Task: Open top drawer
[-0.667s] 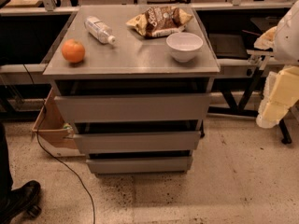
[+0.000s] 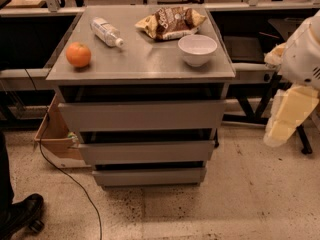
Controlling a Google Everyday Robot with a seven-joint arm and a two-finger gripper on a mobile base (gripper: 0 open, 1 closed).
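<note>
Barely anything shifts since the earlier frame: cabinet and tabletop items sit where they were, and the arm and gripper (image 2: 286, 118) hang a little lower and further left. Camera view: the chip bag (image 2: 171, 22) has a brown printed panel, but the writing is too blurred to read. The clear water bottle (image 2: 106, 32), lying on its side, has no legible label. An orange (image 2: 78, 54) sits at the left edge of the cabinet top (image 2: 140, 68), and a white bowl (image 2: 197, 49) is just in front of the bag. The top drawer (image 2: 141, 115) is directly under the cabinet top. It has a wide flat grey metal front with no handle and a dark gap above it, and nothing inside is visible. Two narrower grey fronts (image 2: 146, 151) step down below it. The gripper is pale cream and off to the right of the cabinet, well apart from the top drawer. It is released, and it touches nothing. A cardboard box (image 2: 52, 134) stands by the cabinet's left side, with a black cable (image 2: 70, 179) on the speckled floor and a black shoe (image 2: 22, 211) at bottom left.
</note>
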